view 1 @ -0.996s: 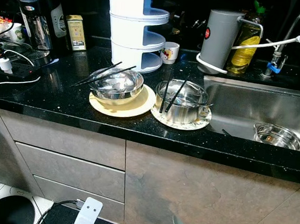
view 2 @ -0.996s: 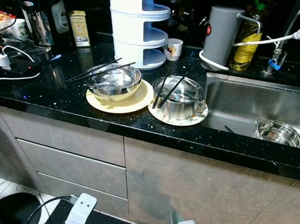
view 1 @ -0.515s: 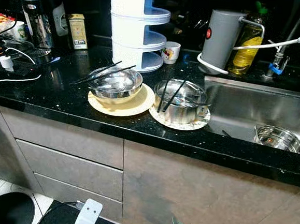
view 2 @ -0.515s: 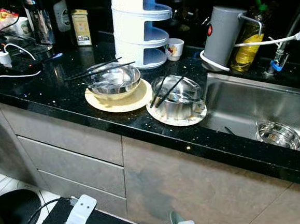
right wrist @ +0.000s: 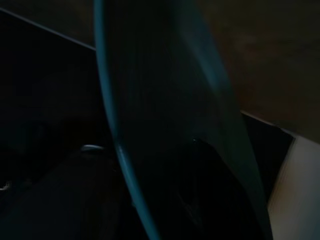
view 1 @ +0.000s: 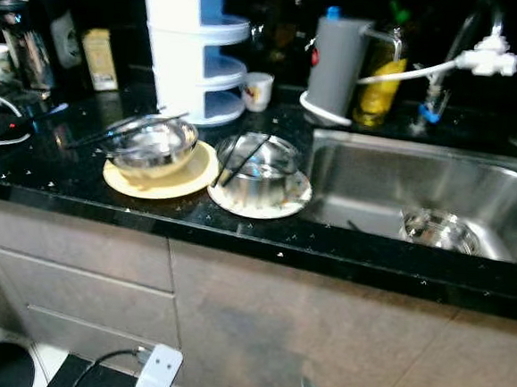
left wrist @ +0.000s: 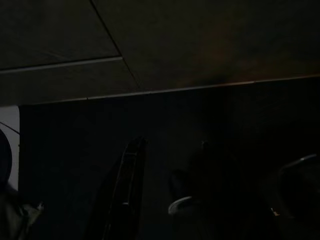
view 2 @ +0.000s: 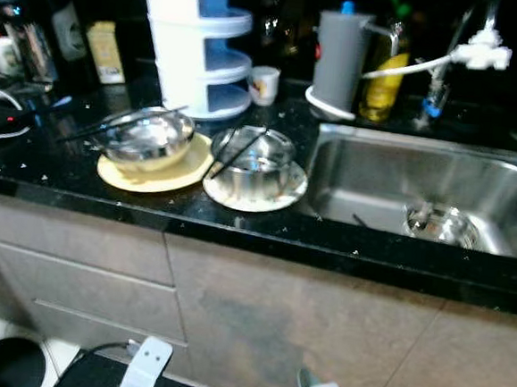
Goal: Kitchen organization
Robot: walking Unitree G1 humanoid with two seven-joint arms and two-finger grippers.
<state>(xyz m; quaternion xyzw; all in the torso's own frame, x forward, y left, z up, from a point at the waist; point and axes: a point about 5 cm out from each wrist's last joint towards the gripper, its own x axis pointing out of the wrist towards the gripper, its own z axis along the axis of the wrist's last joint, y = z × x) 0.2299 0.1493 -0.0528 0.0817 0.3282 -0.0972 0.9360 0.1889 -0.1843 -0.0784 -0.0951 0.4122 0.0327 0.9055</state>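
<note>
Both arms hang low by the cupboard fronts; the dishes sit well above and ahead of the jaws. On the surface [view 1: 63,174], 2 steel bowls [view 1: 152,140] each rest on a plate [view 1: 188,177], chopsticks [view 1: 241,159] laid across them, probably stacked for washing; 1 more bowl [view 1: 436,230] lies in the sink [view 1: 474,188]. A teal-edged thing [right wrist: 107,100] is held in the right jaws; I cannot tell whether the left pair is spread or closed.
</note>
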